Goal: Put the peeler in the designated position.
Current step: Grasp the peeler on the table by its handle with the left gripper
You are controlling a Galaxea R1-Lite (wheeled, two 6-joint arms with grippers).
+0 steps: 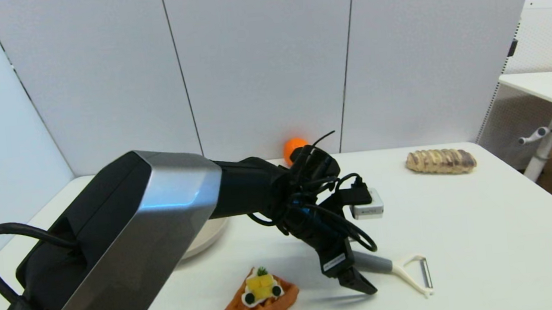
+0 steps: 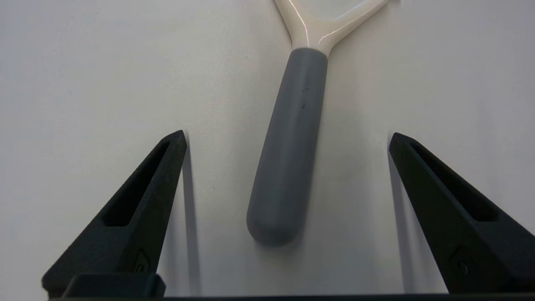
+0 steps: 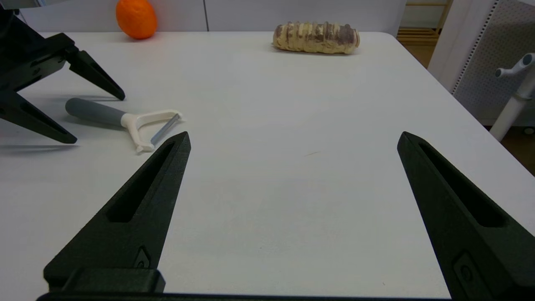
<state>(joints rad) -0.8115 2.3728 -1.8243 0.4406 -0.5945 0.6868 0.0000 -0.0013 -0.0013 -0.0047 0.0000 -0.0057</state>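
**Mia:** What is closest to the robot?

**Ben:** A waffle slice with fruit on top. It sits on the white table near the front edge.

**Mia:** Where is the peeler?

**Ben:** The peeler lies flat on the table, just to the right of the waffle slice. Its grey handle points toward the left gripper. Its white fork and thin blade point away to the right.

**Mia:** Is the left gripper holding it?

**Ben:** No. The left gripper's fingers are spread wide apart. The grey handle lies between them, and neither finger touches it. The tips are low, close to the table.

**Mia:** And the right gripper?

**Ben:** The right gripper is well above the bare right part of the table, with nothing in it. Its fingers are spread wide too. The peeler is off to its side.

**Mia:** What is farther back?

**Ben:** A pale plate peeks out from behind the left arm. At the far edge, by the wall, there is an orange. A long loaf of bread lies at the far right.
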